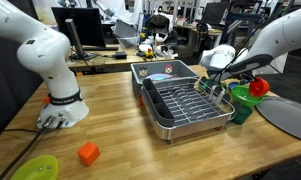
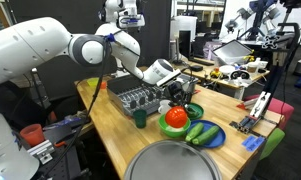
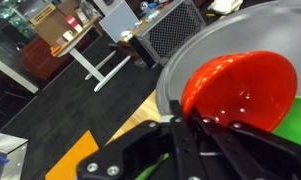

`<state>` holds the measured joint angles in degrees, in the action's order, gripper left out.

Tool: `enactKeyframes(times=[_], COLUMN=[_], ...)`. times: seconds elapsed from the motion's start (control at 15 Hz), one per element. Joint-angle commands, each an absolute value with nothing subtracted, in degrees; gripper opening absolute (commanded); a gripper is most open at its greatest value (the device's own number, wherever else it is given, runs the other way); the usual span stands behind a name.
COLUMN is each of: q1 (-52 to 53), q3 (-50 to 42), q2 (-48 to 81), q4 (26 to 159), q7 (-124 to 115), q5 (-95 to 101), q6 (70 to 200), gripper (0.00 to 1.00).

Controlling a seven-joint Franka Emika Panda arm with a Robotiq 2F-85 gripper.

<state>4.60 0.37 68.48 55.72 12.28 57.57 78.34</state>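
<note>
My gripper is shut, with the rim of a glossy red bowl pinched between its black fingers. In both exterior views the gripper reaches down just past the metal dish rack. The red bowl hangs tilted under the gripper, over a green bowl. In the wrist view a large grey plate lies behind the bowl. A strip of green shows under the bowl's right side.
An orange block and a green plate lie near the robot base. Cucumbers rest on a blue plate beside the grey plate. A green cup stands by the rack. Cluttered desks fill the background.
</note>
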Motion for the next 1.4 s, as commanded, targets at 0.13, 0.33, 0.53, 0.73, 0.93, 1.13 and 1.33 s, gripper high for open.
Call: enactKeyframes(times=[0.13, 0.33, 0.53, 0.73, 0.93, 1.13, 1.33], q1=[0.89, -2.15, -4.05, -2.77, -2.04, -1.54, -0.74], q3=[1.09, 2.77, 3.16, -0.80, -2.45, -3.55, -4.58], q2=[64.83, 62.51, 59.92, 57.14, 54.57, 52.57, 50.65], q4=[57.85, 60.14, 63.43, 67.08, 71.22, 75.31, 79.36], q7=[8.08, 5.17, 2.65, 2.20, 1.88, 1.52, 0.50], q5=[46.71, 42.74, 41.02, 36.20, 34.25, 33.14, 33.09], q6=[87.48, 93.24, 99.02, 104.86, 109.32, 112.96, 115.46], gripper=[0.02, 0.02, 0.02, 0.02, 0.02, 0.02, 0.02])
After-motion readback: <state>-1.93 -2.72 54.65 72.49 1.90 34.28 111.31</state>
